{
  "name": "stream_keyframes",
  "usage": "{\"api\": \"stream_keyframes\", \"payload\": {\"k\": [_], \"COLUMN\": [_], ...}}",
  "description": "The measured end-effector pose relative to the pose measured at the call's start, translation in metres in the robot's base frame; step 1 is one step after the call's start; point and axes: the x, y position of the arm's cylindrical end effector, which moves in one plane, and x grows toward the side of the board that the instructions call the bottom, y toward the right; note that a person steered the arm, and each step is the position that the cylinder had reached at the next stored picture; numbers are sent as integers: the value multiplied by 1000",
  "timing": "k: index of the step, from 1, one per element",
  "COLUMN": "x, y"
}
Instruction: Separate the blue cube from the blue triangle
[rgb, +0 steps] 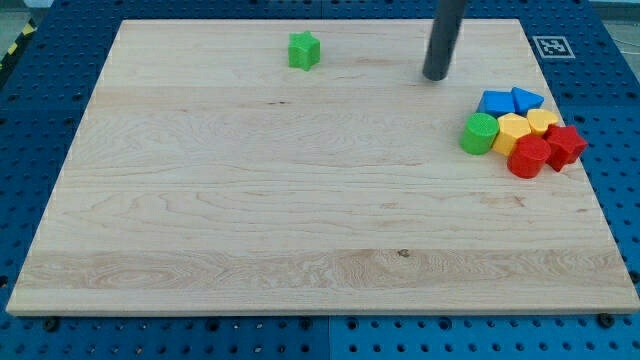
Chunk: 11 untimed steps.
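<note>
While the dark rod reaches down from the view's top, my tip (436, 76) rests on the wooden tabletop (300, 200) toward the upper right, apart from every block. No claw is fitted to this arm, so nothing opens, closes or grips; the rod simply ends in a blunt dark end.

Down and to the view's right of my tip sits a tight cluster of blocks near the tabletop's right edge. At its top, the blue cube (495, 102) lies just to the left of the blue triangle (526, 98), and the two appear to touch side by side. Directly below them are the yellow blocks: a yellow hexagon-like block (511, 130) and, to its right, a second yellow block (543, 121) whose shape I cannot make out. A green cylinder (479, 133) presses against the cluster's left side. At the lower right, a red cylinder (528, 158) sits beside a red star-like block (565, 145).

Far off, near the tabletop's top edge and left of my tip, a green star-like block (304, 50) stands alone. Blue pegboard (40, 120) surrounds the tabletop.
</note>
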Motion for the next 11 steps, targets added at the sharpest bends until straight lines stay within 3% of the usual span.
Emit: {"api": "stream_keyframes", "payload": {"k": [2,4,11], "x": [7,70,82], "y": [101,129,24]}}
